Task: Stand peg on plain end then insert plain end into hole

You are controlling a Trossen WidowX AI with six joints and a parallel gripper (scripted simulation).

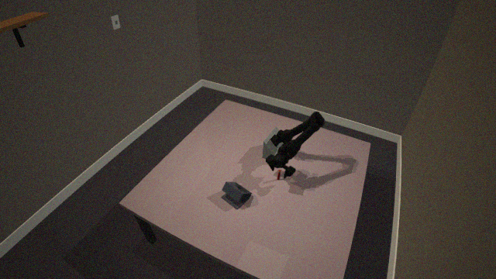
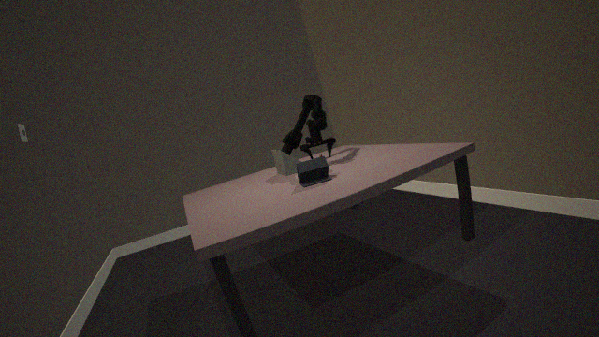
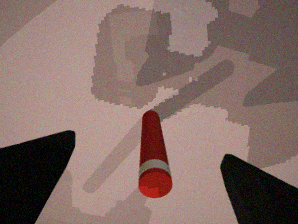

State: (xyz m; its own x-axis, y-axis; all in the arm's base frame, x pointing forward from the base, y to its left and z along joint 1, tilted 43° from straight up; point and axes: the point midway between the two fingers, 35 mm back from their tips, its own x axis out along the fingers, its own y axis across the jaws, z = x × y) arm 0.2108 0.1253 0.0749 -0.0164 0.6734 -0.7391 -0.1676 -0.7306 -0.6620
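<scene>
The red peg [image 1: 279,175] [image 3: 151,140] stands upright on the table [image 1: 182,167] [image 2: 243,201], its pale-banded end up; in the exterior view only a tiny orange-red bit shows behind the panel block. My gripper [image 1: 279,173] [image 2: 320,156] [image 3: 151,151] is open and empty, pointing down, with its black fingers on either side of the peg in the wrist view and apart from it. The dark grey sloped panel block [image 1: 237,194] [image 2: 313,172] stands on the table, away from the peg. Its hole cannot be made out clearly.
A pale grey angular block [image 1: 269,149] [image 2: 284,164] stands by the arm's base. The arm and the peg cast dark shadows on the table top. The table's front edge lies beyond the panel block. A wooden shelf [image 1: 29,19] hangs on the wall, far off.
</scene>
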